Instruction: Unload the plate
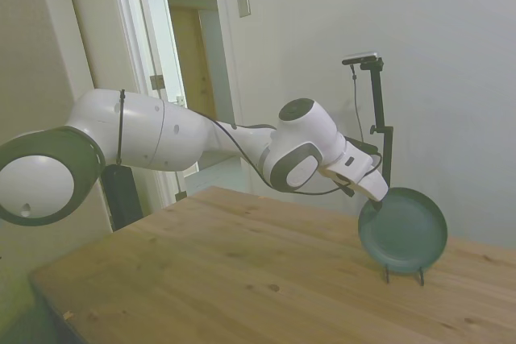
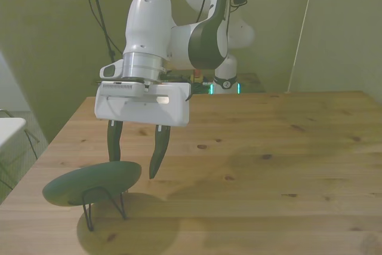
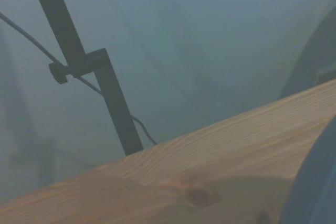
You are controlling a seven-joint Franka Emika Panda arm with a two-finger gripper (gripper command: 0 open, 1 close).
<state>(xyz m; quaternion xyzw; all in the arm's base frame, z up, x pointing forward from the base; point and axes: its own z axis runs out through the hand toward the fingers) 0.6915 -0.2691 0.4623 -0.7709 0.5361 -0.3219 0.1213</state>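
Note:
The teal-green plate [image 1: 405, 231] stands on edge in a thin black wire stand [image 1: 403, 274] on the wooden table. In the front view the plate [image 2: 89, 184] leans near the table's left front corner, held up by the wire stand [image 2: 100, 202]. My gripper [image 2: 132, 168] is open and empty, just behind the plate's upper rim. One finger [image 2: 113, 143] dips behind the rim, and the other ends beside the plate's right edge. From the side, the gripper [image 1: 372, 199] meets the plate's upper left edge. In the wrist view a blurred plate edge [image 3: 315, 182] shows.
The wooden table [image 2: 268, 165] stretches wide to the front view's right of the plate. Its front edge [image 2: 36, 207] lies close to the stand. In the side view a pale wall [image 1: 451, 78] rises behind the table and an open doorway [image 1: 193, 54] lies beyond the arm.

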